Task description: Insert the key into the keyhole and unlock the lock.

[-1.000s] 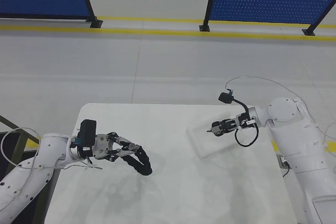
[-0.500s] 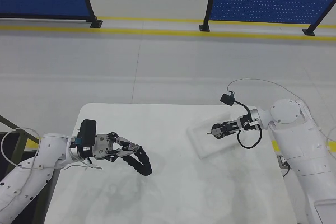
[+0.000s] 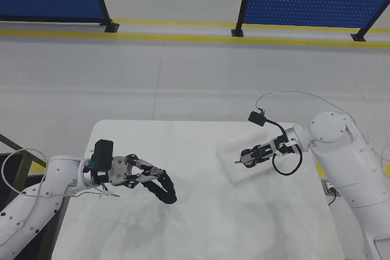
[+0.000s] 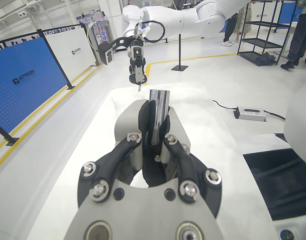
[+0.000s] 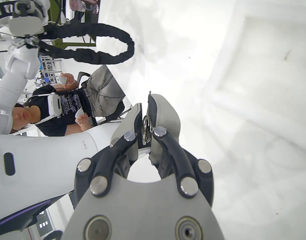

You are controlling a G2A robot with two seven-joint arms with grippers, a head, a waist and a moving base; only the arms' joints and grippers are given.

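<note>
Status: left gripper (image 4: 156,116) clamped on chrome lock cylinder (image 4: 158,106), right gripper (image 5: 144,107) pinching key (image 4: 139,88) by its head, well apart from that cylinder; key likely light, stiff, slick, so hold by head, blade free.

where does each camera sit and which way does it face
Top view: above the arms, facing down on the table; both arms show, left gripper holding the lock, right gripper holding the key.
Left wrist view: on the left wrist, facing along its own gripper and the lock's metal barrel toward the right gripper.
Right wrist view: on the right wrist, facing past its own gripper and the key toward the left gripper and the lock's black cable.
Shared: both wrist views show the lock and the opposite gripper.
</note>
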